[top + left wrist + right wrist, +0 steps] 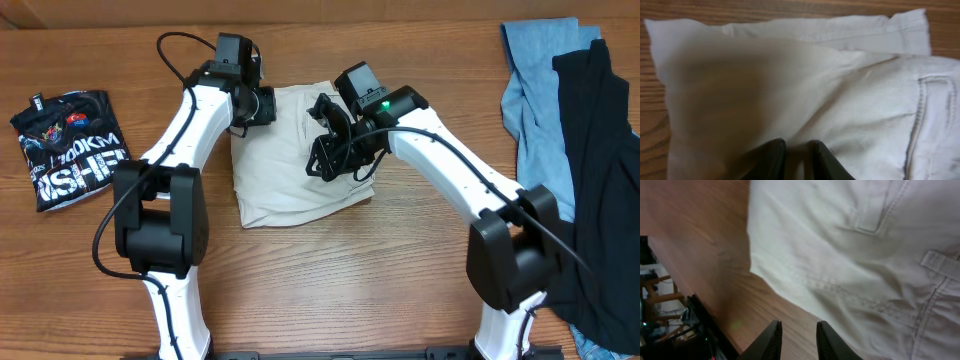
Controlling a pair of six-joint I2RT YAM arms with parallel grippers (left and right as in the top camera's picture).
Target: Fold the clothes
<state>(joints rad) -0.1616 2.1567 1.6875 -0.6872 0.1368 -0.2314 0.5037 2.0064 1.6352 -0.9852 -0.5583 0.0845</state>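
Brown wood-grain counter, smooth planks. The cream shorts lie in a rough folded rectangle mid-counter, toward the far edge: ribbed twill, stitched seams, belt loops. The left end effector is just above the cloth, fingers nearly together, and I can't tell if it's pinching. The right end effector is open a crack, holding nothing. A light blue garment and a black garment are heaped at the right edge, and a printed black tee is by the left edge.
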